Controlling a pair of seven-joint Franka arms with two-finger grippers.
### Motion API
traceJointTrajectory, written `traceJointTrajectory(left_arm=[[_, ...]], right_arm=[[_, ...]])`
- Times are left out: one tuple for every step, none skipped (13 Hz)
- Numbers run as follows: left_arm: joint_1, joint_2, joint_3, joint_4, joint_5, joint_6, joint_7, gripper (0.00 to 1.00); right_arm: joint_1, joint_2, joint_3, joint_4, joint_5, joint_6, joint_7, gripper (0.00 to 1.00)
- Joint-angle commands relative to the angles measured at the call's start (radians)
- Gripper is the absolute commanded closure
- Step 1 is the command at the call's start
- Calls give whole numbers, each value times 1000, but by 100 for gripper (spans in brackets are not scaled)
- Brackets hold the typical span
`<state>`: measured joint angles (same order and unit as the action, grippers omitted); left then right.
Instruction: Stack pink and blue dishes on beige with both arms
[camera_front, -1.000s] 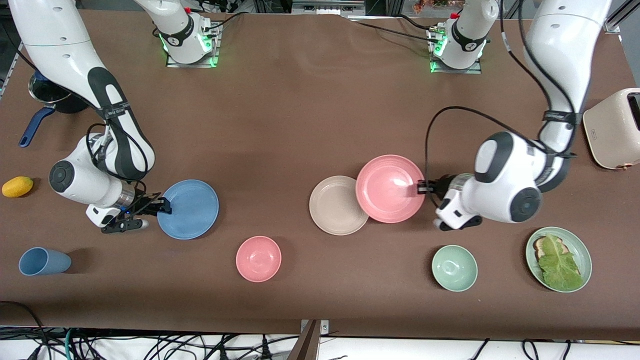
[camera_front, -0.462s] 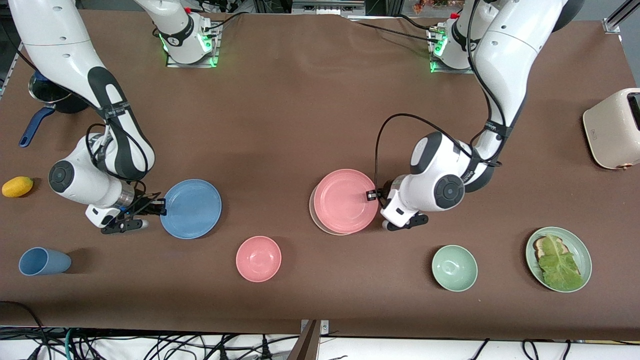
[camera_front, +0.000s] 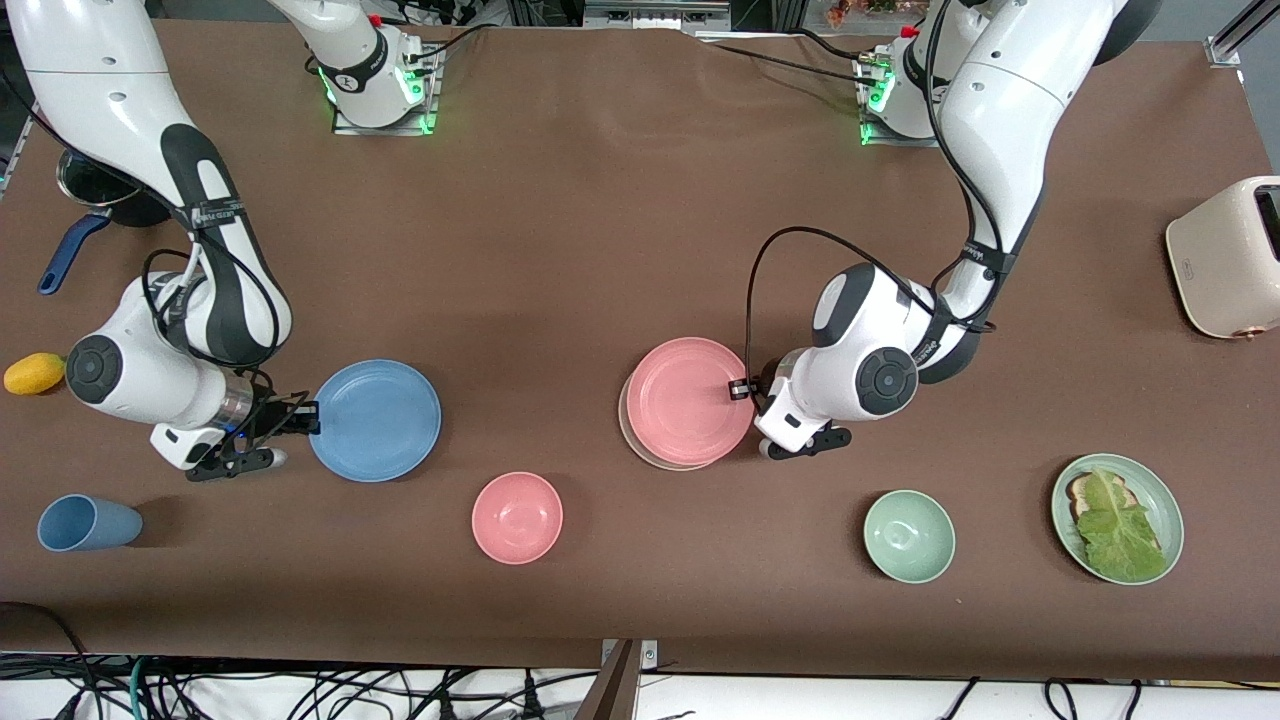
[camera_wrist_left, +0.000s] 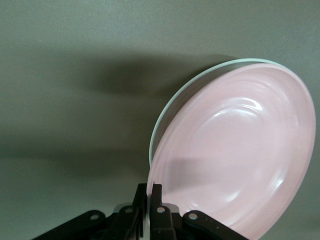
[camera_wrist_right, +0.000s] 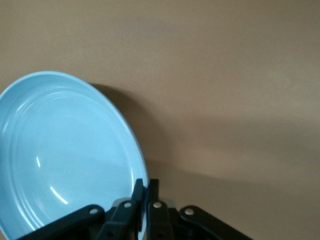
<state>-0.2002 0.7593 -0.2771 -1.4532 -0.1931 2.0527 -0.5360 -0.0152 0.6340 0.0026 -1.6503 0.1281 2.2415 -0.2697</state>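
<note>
**Seat the pink plate squarely before letting go**

Your left gripper (camera_front: 741, 390) is pinching the rim of the flat, glossy pale pink plate (camera_front: 688, 401), which is lying almost wholly over the round cream-beige plate (camera_front: 627, 428); only a beige sliver is showing toward the right arm's end. Nudge it that way until the rims match, then release.

Your right gripper (camera_front: 303, 418) is pinching the sky-blue plate (camera_front: 378, 420), well apart from the beige plate on the brown table (camera_front: 560, 250). Bring it once the left arm is clearing.

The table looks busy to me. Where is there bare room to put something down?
The widest bare stretch of table runs between the arm bases and the plates. Another lies between the blue plate and the pink plate. The row nearest the front camera is crowded: blue cup, pink bowl, green bowl.
</note>
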Motion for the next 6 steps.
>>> traceJointTrajectory(left_arm=[[-4,8,4,20,18,0,2,13],[-1,3,4,20,20,0,-1,0],[2,-5,4,20,20,-2,-4,0],[8,-9,9,22,20,-5,-1,0],[15,-17,12,22,21,-11,-1,0],[33,-29,12,22,24,-12,1,0]], right_arm=[[27,6,-1,122,-30,-143,60,100],[38,6,-1,153,-31,-178,70,100],[47,3,-1,174,-39,-212,89,100],[66,1,-1,207,-51,-248,111,100],[79,1,-1,245,-54,-293,138,100],[95,3,-1,277,-55,-336,170,100]])
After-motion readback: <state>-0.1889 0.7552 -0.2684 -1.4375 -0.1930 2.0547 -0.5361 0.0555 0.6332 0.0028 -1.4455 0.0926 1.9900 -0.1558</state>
